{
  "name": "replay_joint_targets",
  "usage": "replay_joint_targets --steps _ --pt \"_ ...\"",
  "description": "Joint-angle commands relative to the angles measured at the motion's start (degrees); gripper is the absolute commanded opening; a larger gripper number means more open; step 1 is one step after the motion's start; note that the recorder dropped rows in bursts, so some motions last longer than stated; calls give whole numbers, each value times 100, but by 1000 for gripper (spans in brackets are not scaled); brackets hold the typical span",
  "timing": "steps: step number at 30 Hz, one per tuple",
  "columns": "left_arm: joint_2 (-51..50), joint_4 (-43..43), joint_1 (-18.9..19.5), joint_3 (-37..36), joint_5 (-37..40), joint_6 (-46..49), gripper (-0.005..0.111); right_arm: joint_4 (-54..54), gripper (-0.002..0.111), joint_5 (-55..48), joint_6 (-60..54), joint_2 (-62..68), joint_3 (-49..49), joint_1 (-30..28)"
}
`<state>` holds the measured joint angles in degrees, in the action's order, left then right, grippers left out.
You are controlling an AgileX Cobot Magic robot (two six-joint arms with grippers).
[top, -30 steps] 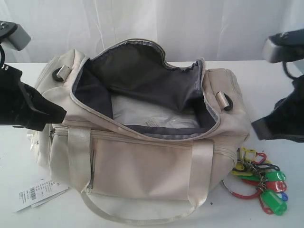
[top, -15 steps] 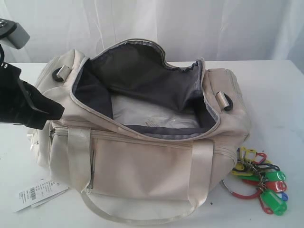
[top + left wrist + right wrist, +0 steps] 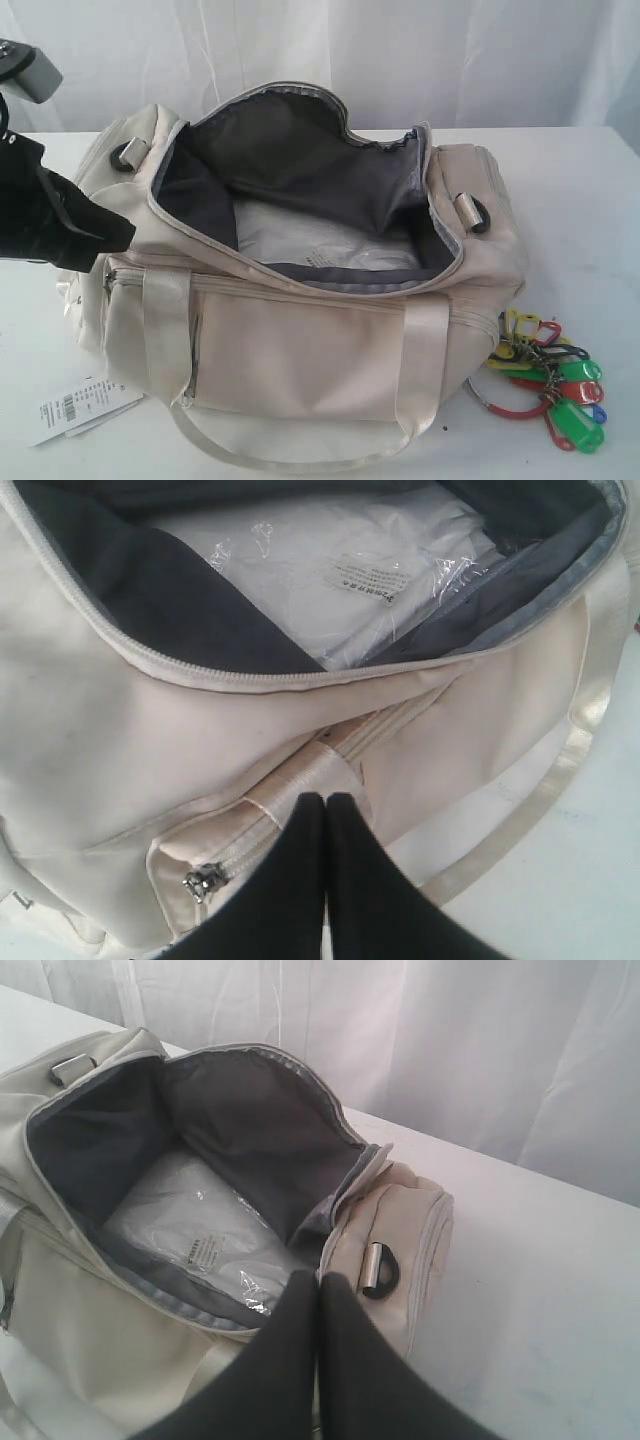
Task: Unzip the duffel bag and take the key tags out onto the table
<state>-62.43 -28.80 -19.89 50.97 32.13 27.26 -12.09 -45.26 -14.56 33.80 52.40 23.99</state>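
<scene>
The duffel bag [image 3: 300, 330] stands on the table [image 3: 580, 200] with its top zipper open, exposing grey lining and a clear plastic packet [image 3: 320, 245] on the bag floor. A white barcode label [image 3: 80, 408] lies on the table at the bag's front left corner. The key tags [image 3: 555, 385] lie on the table just beside the bag's front right corner, outside the bag and in full view.

Compared with one second ago, the right arm has left the exterior view at the bag's right side. The bag, label and key tags are unmoved.

The left gripper [image 3: 325, 802] sits at the bag's left end with its fingers pressed together and empty. Whether it contacts the fabric cannot be determined. The right gripper [image 3: 318, 1282] is drawn back away from the bag, fingers together, empty.
</scene>
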Motion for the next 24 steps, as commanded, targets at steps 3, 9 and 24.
replay_joint_targets --steps 3,9,24 --pt "214 -25 -15 -37 31 20 0 -26 0 37 -51 -29 -48 -6" --pt "1313 -25 353 -37 27 20 0 -26 0 37 -51 -29 -48 -6" --pt "4599 -25 2048 -37 -177 20 0 -26 0 37 -51 -29 -48 -6"
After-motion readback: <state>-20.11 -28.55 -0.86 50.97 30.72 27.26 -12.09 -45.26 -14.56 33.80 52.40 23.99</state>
